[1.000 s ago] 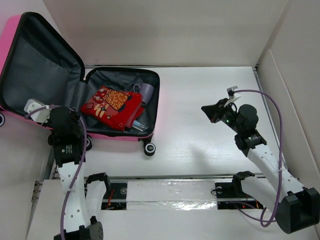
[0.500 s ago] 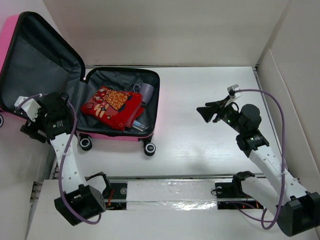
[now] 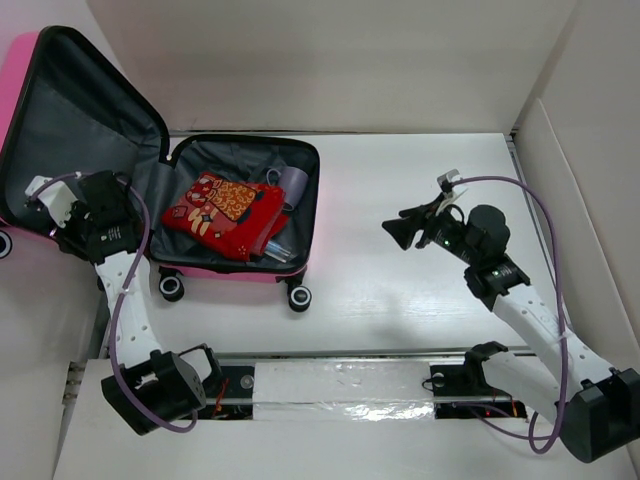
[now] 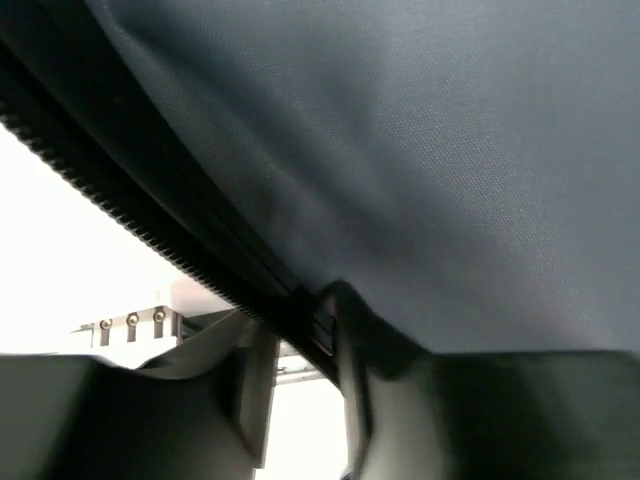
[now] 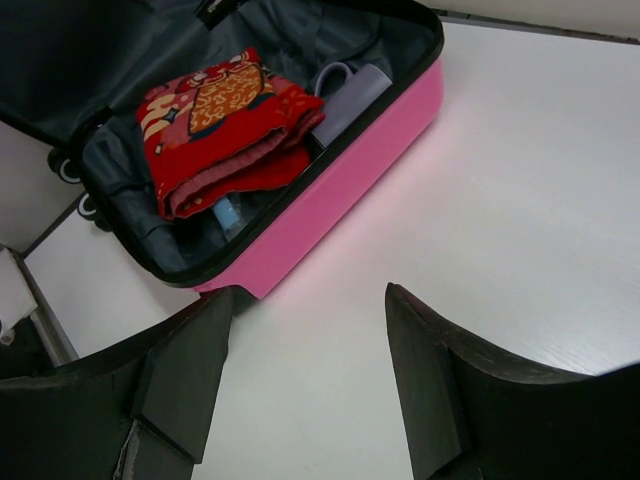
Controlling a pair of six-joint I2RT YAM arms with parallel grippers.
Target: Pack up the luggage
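Observation:
The pink luggage lies open at the table's left, its lid propped up, dark grey lining showing. A folded red patterned cloth and a lilac mug lie in its base. My left gripper is at the lid's near edge; in the left wrist view its narrow jaws pinch the black zipper rim under the grey lining. My right gripper hovers open over the bare table, right of the luggage, with nothing between its fingers.
White walls close in the table at the back and on both sides. The luggage's caster wheels stick out toward the arm bases. A taped rail runs along the near edge. A blue item lies under the red cloth.
My left arm swung left to the lid's near edge, opened, then narrowed on the rim. The right gripper opened and shifted slightly left.

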